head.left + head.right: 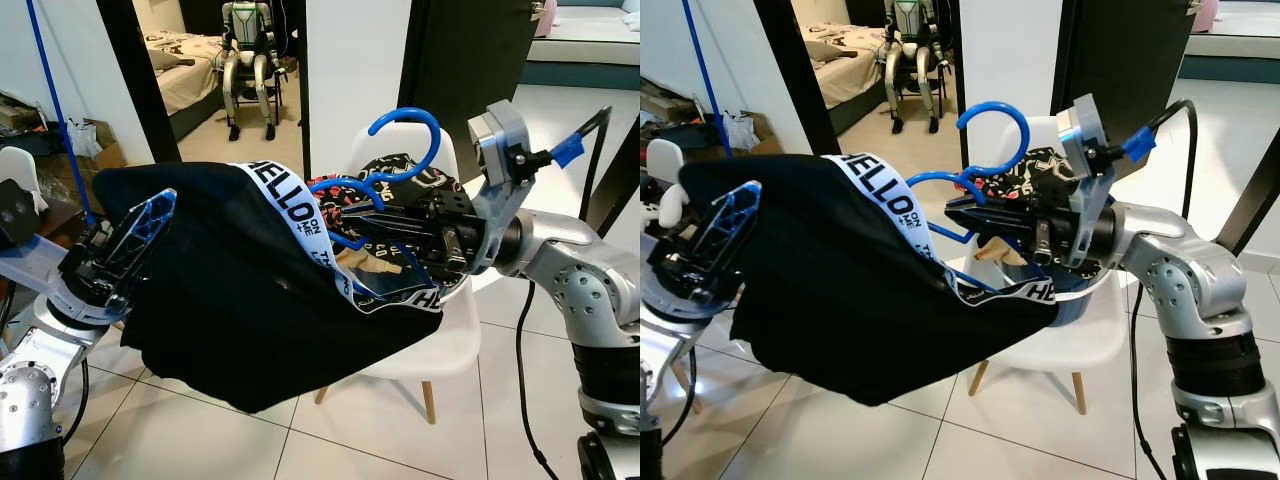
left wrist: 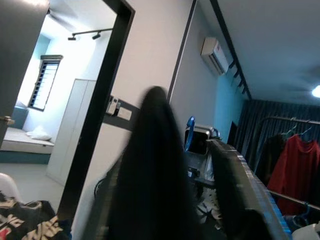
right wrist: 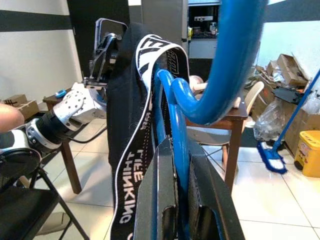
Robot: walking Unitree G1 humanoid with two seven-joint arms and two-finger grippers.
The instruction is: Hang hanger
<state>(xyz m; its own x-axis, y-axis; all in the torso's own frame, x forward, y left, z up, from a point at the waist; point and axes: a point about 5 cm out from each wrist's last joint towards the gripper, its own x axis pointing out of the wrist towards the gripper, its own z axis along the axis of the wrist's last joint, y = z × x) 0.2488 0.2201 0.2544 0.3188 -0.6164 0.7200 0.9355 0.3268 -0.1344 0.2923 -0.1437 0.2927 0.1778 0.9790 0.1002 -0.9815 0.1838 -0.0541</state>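
A blue plastic hanger (image 1: 405,125) stands hook up in front of me, held by its shoulder in my right gripper (image 1: 345,225), which is shut on it. In the right wrist view the hanger (image 3: 180,100) runs up from between the two fingers. A black garment (image 1: 230,280) with a white HELLO band hangs from the hanger and stretches to my left. Its far end is draped over my left gripper (image 1: 130,250), held up at the left. In the left wrist view black cloth covers one finger (image 2: 155,165), and the other finger (image 2: 235,190) stands apart from it.
A white chair (image 1: 440,350) with patterned clothes (image 1: 400,170) on its seat stands right behind the garment. A black door frame (image 1: 140,80) and a blue mop handle (image 1: 55,110) are at the left. Another robot (image 1: 248,60) sits in the back room.
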